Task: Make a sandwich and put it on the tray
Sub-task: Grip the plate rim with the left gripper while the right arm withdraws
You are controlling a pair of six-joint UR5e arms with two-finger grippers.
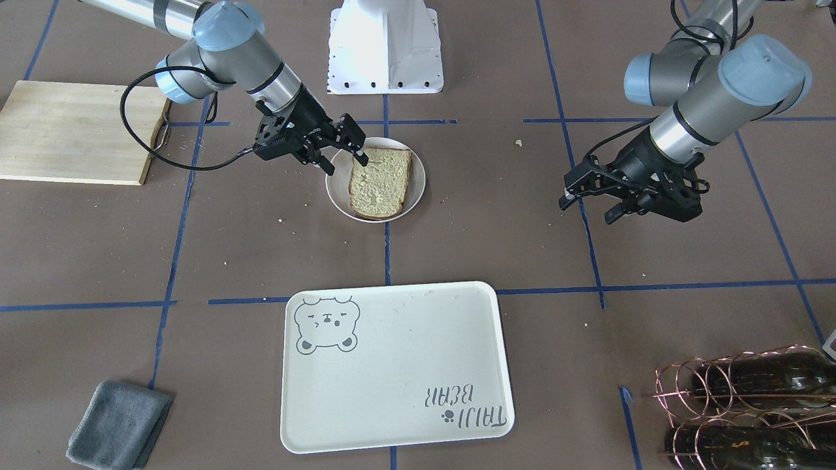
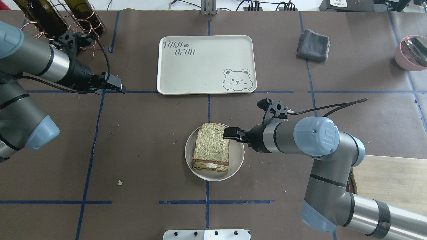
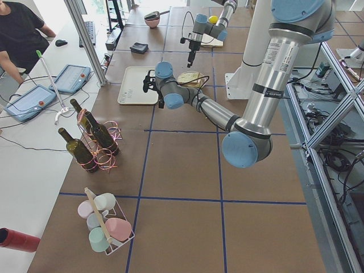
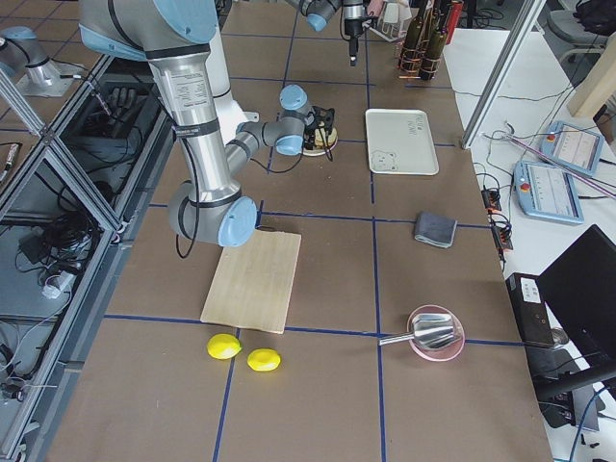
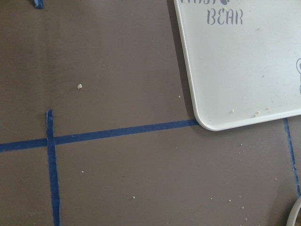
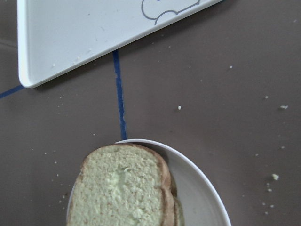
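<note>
Sitting beyond the plate, the tray is not yet being loaded; the sandwich is being borne on the plate. The right gripper is being held open, empty, at the top slice's corner, where a shallow pinch could shear the stack.

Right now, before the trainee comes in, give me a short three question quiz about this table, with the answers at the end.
1. True or false: the sandwich already lies on the tray.
2. What does the sandwich rest on? A) the wooden board B) the round white plate C) the grey cloth
3. Which arm has its jaws at the edge of the sandwich?

Key: 1 false, the tray holds nothing but crumbs. 2 B. 3 the right arm.
</note>
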